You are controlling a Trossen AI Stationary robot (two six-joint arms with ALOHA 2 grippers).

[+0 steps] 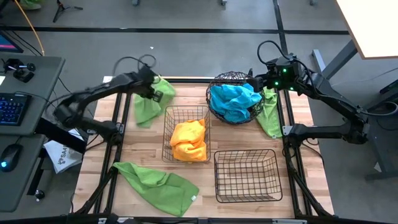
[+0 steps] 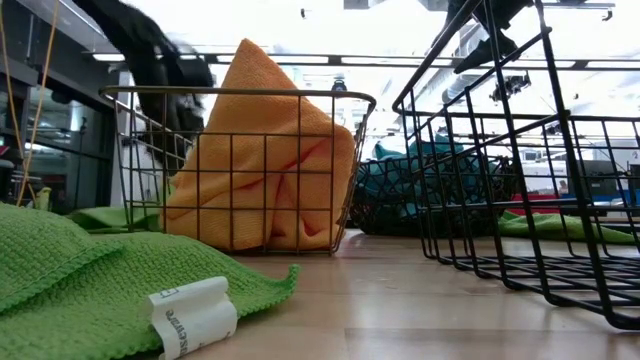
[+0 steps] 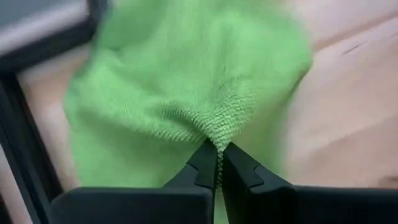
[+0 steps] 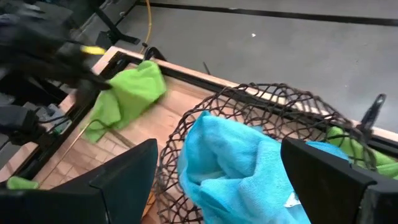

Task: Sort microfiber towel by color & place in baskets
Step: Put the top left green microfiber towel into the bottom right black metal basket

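Observation:
My left gripper (image 3: 219,163) is shut on a green towel (image 1: 147,102) at the table's far left. My right gripper (image 4: 224,180) hangs open over the far side of the round diamond-mesh basket (image 1: 233,96), which holds blue towels (image 4: 242,168); it touches nothing. The middle rectangular basket (image 1: 186,134) holds an orange towel (image 2: 265,160). The other rectangular basket (image 1: 245,175) stands at the near right with nothing in it. A second green towel (image 1: 268,112) lies right of the round basket. A third green towel (image 1: 155,182) lies spread at the near left. My left gripper pinches a gathered ridge of the green towel (image 3: 217,140) between its two fingertips, coming from above and slanting down. The cloth puckers toward the fingers and spreads out below them. Its lower part (image 1: 143,115) seems to rest on the table.
The table's dark frame rail (image 1: 121,118) runs close beside the held towel on the left. A white label (image 2: 190,315) sticks out of the near-left green towel. Bare wood (image 1: 236,137) shows between the baskets. A desk with a keyboard (image 1: 12,106) stands off the table's left.

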